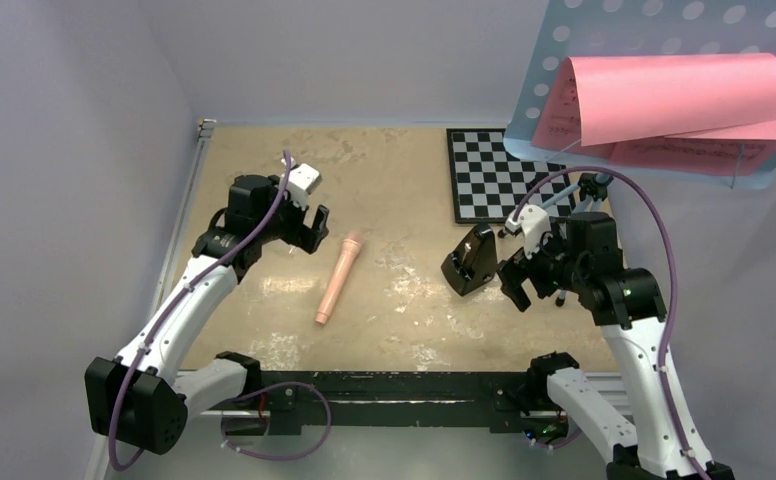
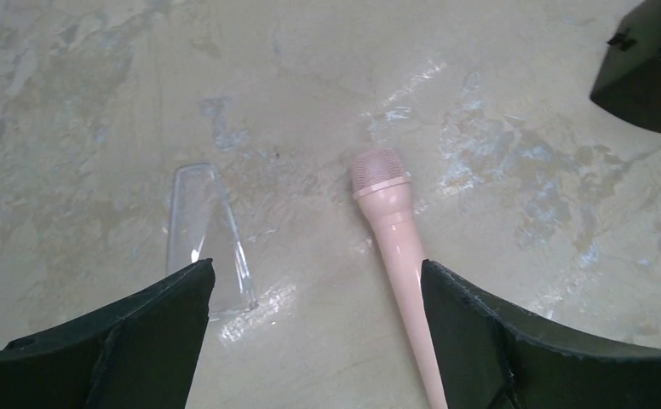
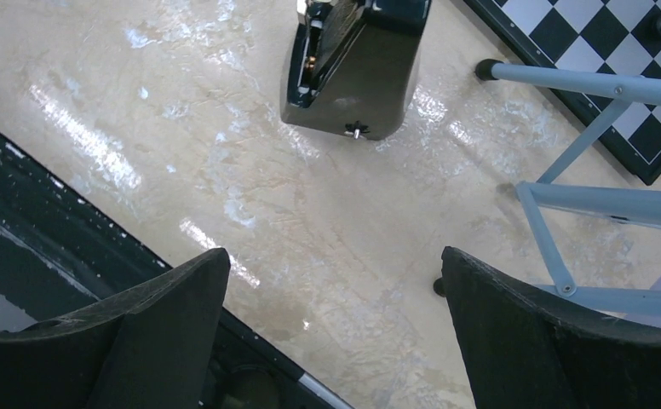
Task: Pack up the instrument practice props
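Note:
The peach-pink microphone [image 1: 339, 278] lies flat on the table left of centre; in the left wrist view [image 2: 395, 230] it runs under my right fingertip. My left gripper [image 1: 304, 232] hovers open and empty just left of its far end [image 2: 317, 268]. The black pyramid metronome [image 1: 471, 260] stands right of centre and also shows in the right wrist view [image 3: 357, 64]. My right gripper [image 1: 524, 290] is open and empty just right of it, above bare table [image 3: 336, 256]. The light-blue music stand [image 1: 654, 30] holds pink sheet-music pages [image 1: 674, 100] at the far right.
A black-and-white chessboard [image 1: 504, 175] lies at the back right. The stand's blue tripod legs [image 3: 591, 85] spread close to my right gripper. A clear plastic piece [image 2: 204, 230] lies left of the microphone. A black rail [image 1: 404, 385] runs along the table's near edge.

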`<state>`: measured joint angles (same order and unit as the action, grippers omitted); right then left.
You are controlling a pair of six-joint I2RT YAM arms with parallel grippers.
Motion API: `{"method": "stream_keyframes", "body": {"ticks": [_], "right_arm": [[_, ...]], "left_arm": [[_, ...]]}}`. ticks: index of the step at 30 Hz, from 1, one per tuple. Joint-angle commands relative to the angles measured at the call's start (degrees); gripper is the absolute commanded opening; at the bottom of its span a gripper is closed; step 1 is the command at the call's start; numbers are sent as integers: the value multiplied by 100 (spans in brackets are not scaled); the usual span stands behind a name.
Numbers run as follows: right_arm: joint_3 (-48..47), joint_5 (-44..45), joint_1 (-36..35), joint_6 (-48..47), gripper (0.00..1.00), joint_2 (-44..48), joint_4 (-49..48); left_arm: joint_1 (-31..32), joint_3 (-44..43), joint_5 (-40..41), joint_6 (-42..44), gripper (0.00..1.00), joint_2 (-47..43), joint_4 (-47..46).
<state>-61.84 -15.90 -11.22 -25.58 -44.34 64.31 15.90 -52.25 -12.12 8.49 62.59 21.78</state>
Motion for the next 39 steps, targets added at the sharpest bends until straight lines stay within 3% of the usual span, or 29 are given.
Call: {"method": "stream_keyframes", "body": {"ticks": [1,7,14,29,39], "right_arm": [[-192,251,-2,385,98,-311,-627],[-699,-638,-3,154,98,-656,-469],[-990,195,-11,653,96,-971,-737],[-842,-54,-554,808,87,-1400,-1448],[-745,499,-662,1478,81,-1800,-1902]], "left_arm": [[44,-101,-1146,159,94,132,47],[188,-156,-1596,484,93,269,246],[490,225,-1444,835,89,262,383],[502,508,-1497,1022,89,52,213],[502,641,-1580,1058,89,131,-15]]}}
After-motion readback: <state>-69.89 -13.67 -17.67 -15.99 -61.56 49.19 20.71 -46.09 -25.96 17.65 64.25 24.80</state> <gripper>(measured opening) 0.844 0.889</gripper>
